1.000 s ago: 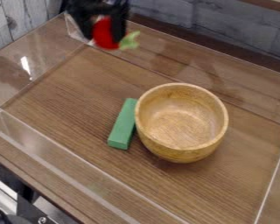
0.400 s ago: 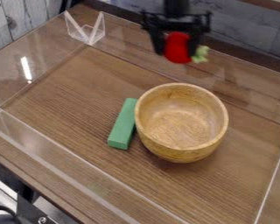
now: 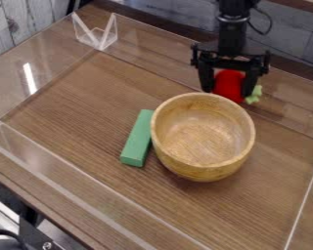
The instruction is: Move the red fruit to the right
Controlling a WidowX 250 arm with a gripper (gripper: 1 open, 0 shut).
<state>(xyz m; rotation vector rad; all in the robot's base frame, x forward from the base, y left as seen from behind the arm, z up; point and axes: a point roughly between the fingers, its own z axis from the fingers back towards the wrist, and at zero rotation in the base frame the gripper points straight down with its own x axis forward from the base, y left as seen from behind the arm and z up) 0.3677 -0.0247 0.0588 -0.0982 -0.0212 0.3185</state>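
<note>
A small round bright-red fruit (image 3: 229, 86) with a pale green leafy tip is at the far right part of the tabletop (image 3: 67, 134), toward the far edge, just beyond the rim of a round wooden bowl (image 3: 202, 137). The black gripper (image 3: 230, 76) reaches down over it from the far edge, its fingers at the fruit's two sides, apparently pinching it. The fruit looks like a light, fairly stiff toy, probably smooth enough to roll or slip if squeezed off-centre; the best hold is likely across its widest part, clear of the leafy tip, and it seems unlikely to break. The fingertips are small and blurred, so firm contact is hard to confirm. Whether the fruit touches the tabletop cannot be told, and the upper arm is cut off by the top of the picture.
</note>
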